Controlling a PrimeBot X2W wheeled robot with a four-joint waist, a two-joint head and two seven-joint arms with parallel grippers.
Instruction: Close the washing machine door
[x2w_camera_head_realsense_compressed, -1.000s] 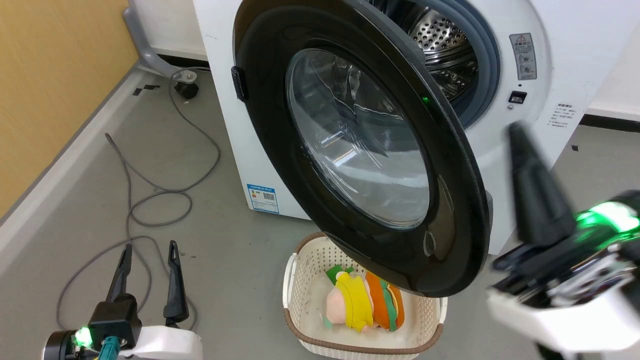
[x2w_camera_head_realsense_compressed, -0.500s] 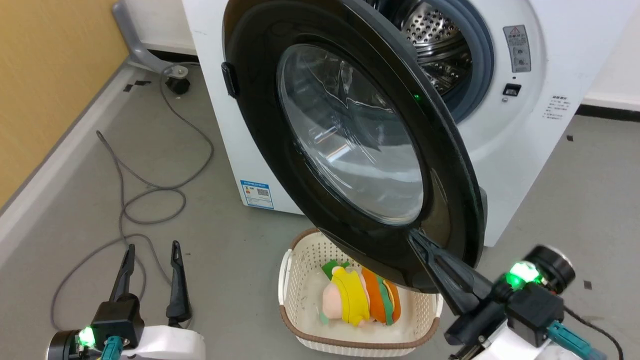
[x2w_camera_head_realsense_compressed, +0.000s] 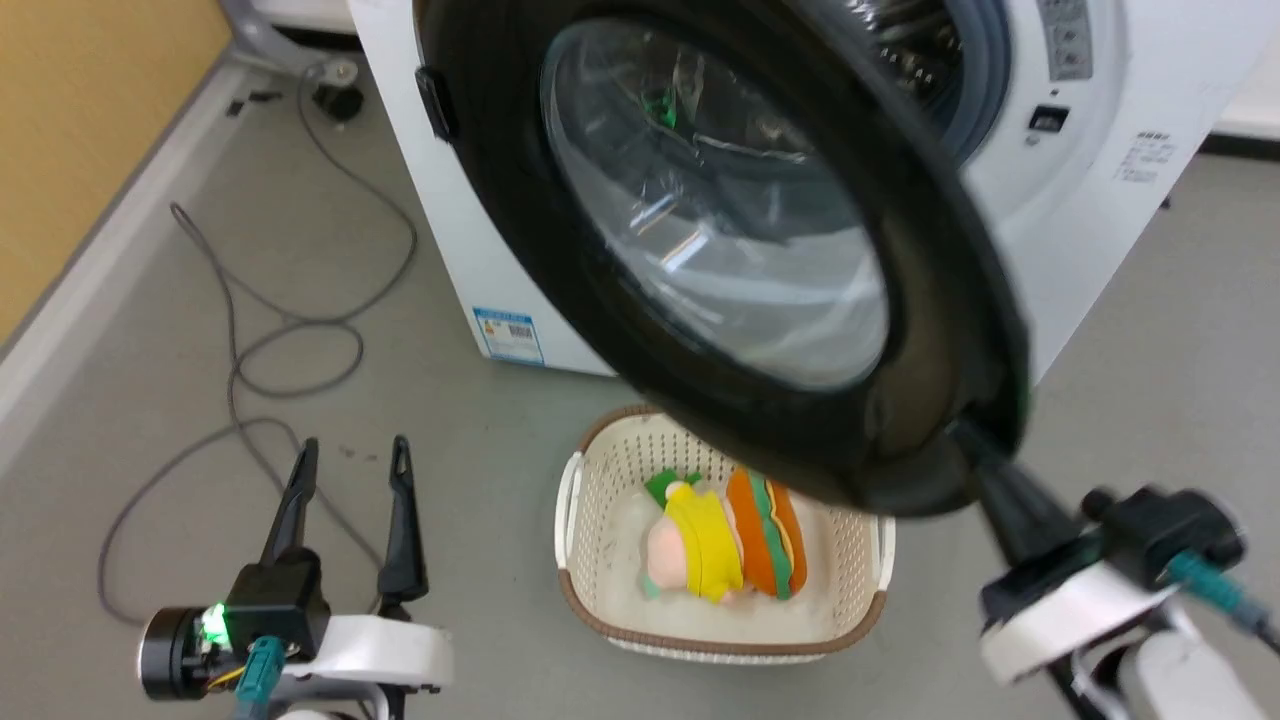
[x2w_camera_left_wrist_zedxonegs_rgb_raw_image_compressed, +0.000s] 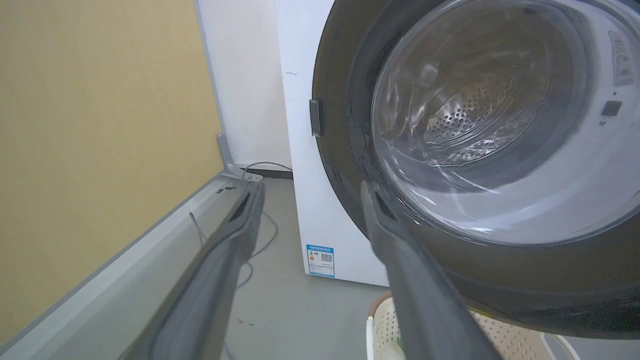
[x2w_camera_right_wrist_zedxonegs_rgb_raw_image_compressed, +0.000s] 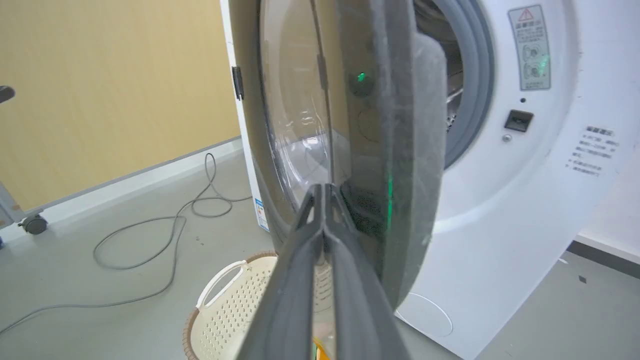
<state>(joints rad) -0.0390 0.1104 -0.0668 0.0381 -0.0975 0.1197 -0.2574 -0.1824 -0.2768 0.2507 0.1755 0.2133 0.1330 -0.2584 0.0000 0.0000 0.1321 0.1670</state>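
Note:
The washing machine door (x2w_camera_head_realsense_compressed: 720, 200), a wide black rim around a bulging glass window, stands partly open in front of the white washing machine (x2w_camera_head_realsense_compressed: 1100, 220). My right gripper (x2w_camera_head_realsense_compressed: 975, 450) reaches up from the lower right, its tips against the door's lower right rim. In the right wrist view the door (x2w_camera_right_wrist_zedxonegs_rgb_raw_image_compressed: 400, 150) is seen nearly edge-on and the right gripper (x2w_camera_right_wrist_zedxonegs_rgb_raw_image_compressed: 325, 189) is shut, its tips on the door's outer face. My left gripper (x2w_camera_head_realsense_compressed: 345, 460) stands open over the floor at the lower left, apart from the door (x2w_camera_left_wrist_zedxonegs_rgb_raw_image_compressed: 500, 125). Its fingers (x2w_camera_left_wrist_zedxonegs_rgb_raw_image_compressed: 240, 225) hold nothing.
A cream basket (x2w_camera_head_realsense_compressed: 860, 570) with a bright plush toy (x2w_camera_head_realsense_compressed: 720, 540) sits on the floor right under the door. A grey cable (x2w_camera_head_realsense_compressed: 290, 330) loops over the floor at the left, beside a yellow wall (x2w_camera_head_realsense_compressed: 80, 120). The steel drum (x2w_camera_head_realsense_compressed: 920, 60) shows behind the door.
The head view has shifted. My right gripper has dropped from beside the machine's front and come in to the door's lower right rim. The door now covers more of the drum opening.

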